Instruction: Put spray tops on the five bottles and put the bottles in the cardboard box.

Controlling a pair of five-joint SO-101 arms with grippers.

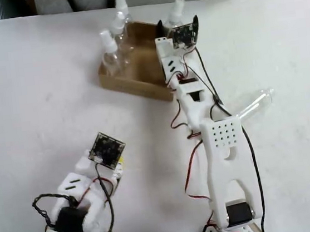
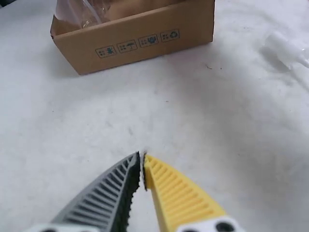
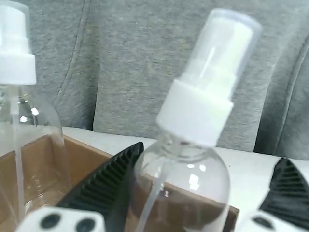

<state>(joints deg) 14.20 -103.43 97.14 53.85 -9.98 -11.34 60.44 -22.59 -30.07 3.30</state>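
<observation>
The cardboard box (image 1: 139, 76) sits at the table's far middle, with three clear bottles (image 1: 109, 48) with white spray tops standing in its left part. A fourth bottle (image 1: 175, 11) (image 3: 193, 145), spray top on, leans at the box's far right corner. My right gripper (image 1: 177, 22) (image 3: 211, 153) is open, with one black finger on each side of that bottle. A fifth bottle (image 1: 254, 104) lies on the table beside the right arm, partly hidden under it. My left gripper (image 2: 142, 169) is shut on nothing, low over the table, facing the box (image 2: 135, 34).
The right arm (image 1: 219, 142) stretches from the front edge up to the box, with loose red and black wires along it. Bare white table lies left of the box and between the arms. A grey cloth backdrop (image 3: 145, 58) hangs behind the table.
</observation>
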